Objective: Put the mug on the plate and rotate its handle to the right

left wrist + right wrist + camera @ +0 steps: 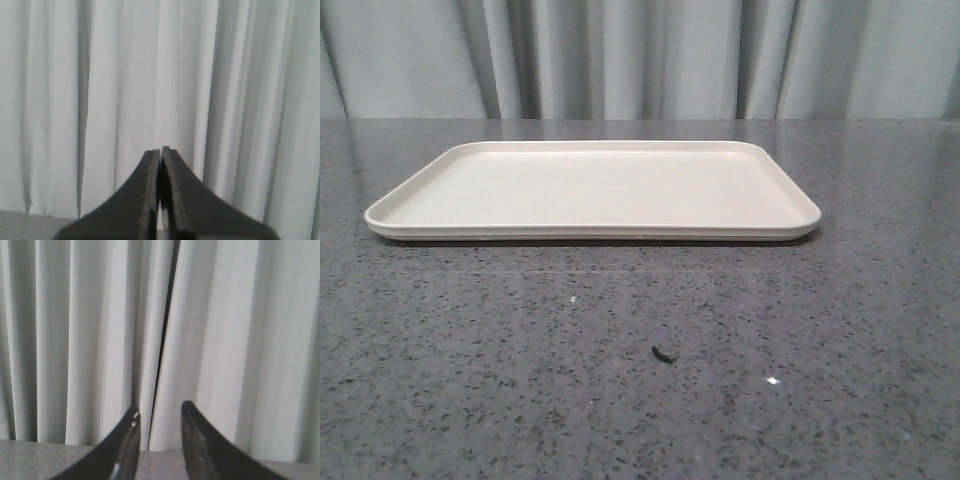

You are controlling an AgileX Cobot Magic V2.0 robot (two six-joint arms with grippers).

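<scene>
The cream rectangular plate (590, 190) lies flat on the grey speckled table, across the middle of the front view, with nothing on it. The mug and its handle are out of view in every frame. Neither arm shows in the front view. In the left wrist view my left gripper (161, 150) has its jaws pressed together, empty, pointing at the white curtain. In the right wrist view my right gripper (160, 410) has its jaws apart, empty, also facing the curtain above the table's far edge.
A small dark speck (663, 354) lies on the table in front of the plate. A white curtain (640, 55) hangs behind the table's far edge.
</scene>
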